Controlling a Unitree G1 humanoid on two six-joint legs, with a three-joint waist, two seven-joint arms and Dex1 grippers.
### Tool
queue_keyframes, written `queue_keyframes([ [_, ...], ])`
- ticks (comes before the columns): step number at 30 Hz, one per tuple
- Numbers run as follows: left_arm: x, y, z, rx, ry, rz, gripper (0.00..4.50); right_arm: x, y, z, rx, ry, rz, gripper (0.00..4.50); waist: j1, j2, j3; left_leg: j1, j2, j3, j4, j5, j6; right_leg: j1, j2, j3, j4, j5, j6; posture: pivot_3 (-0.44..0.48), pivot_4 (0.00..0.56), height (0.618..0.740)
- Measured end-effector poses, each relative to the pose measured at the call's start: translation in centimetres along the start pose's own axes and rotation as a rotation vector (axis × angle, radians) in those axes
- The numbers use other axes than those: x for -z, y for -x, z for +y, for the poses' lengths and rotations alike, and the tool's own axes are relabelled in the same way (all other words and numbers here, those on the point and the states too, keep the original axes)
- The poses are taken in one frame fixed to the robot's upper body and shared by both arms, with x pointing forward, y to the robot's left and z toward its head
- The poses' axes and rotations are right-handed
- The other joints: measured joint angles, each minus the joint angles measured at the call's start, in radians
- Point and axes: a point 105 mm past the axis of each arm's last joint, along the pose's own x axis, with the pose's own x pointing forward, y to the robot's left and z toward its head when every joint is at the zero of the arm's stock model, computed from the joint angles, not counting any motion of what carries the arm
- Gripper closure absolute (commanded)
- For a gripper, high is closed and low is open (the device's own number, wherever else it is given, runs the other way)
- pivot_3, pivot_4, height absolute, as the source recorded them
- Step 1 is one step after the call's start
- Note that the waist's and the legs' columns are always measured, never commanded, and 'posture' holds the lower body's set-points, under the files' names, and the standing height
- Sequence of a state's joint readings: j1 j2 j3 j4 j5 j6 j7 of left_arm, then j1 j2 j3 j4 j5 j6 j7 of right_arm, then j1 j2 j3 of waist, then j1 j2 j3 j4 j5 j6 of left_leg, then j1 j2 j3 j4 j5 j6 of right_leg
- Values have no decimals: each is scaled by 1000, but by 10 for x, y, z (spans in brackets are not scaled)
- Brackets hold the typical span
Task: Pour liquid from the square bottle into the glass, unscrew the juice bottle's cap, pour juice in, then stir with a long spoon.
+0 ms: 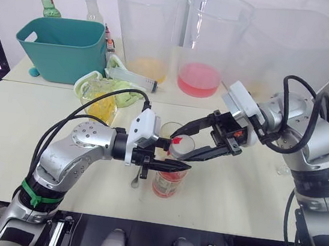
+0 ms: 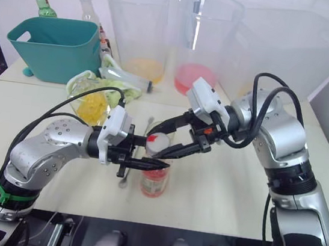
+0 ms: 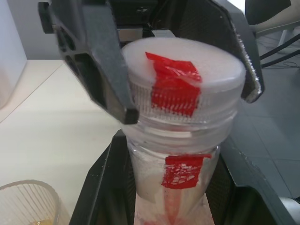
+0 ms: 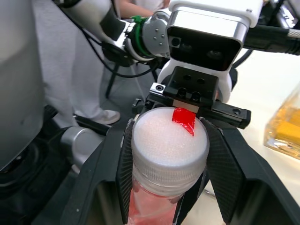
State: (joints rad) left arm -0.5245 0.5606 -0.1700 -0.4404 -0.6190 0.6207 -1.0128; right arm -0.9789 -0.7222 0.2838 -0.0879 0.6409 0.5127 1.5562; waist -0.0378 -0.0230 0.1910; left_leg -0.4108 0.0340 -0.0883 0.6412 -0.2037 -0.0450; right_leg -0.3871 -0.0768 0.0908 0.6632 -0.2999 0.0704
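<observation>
White cap point(image 4: 169, 140) sits pinched by the right gripper point(image 1: 186, 152), apparently to twist it, while the left gripper point(image 1: 168, 165) clamps the juice bottle point(image 1: 170, 183) steady at lower centre.

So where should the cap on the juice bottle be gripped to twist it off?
Grip the cap by its ribbed side wall, fingers on opposite sides, coming level from the robot's right. The juice bottle stands upright, and the left gripper holds its neck just below, so only the cap's rim is free.
</observation>
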Motion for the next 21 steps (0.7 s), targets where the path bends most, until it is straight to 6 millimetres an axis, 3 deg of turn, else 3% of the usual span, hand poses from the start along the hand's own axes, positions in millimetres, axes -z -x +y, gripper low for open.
queue_keyframes([
  [2,0,2,1,-10,10,-8,2966,-1,0,1,-13,-23,-7,471,-1,0,0,0,0,0,0,0,0,0,0,0,0,0,0,0,150,733],
  [4,1,2,1,-15,14,-10,2966,-3,1,1,-11,-38,-13,76,-1,0,0,-1,0,0,0,0,0,-1,0,0,0,0,0,0,150,733],
  [11,1,2,0,-13,16,-14,2966,-21,14,4,145,-47,-84,76,0,0,0,-1,0,0,0,0,0,-1,0,0,0,0,0,0,150,733],
  [21,4,0,1,31,18,-23,2966,0,2,23,547,-143,-118,76,7,0,0,-2,-1,-1,0,0,0,-1,0,0,0,0,0,0,150,733],
])
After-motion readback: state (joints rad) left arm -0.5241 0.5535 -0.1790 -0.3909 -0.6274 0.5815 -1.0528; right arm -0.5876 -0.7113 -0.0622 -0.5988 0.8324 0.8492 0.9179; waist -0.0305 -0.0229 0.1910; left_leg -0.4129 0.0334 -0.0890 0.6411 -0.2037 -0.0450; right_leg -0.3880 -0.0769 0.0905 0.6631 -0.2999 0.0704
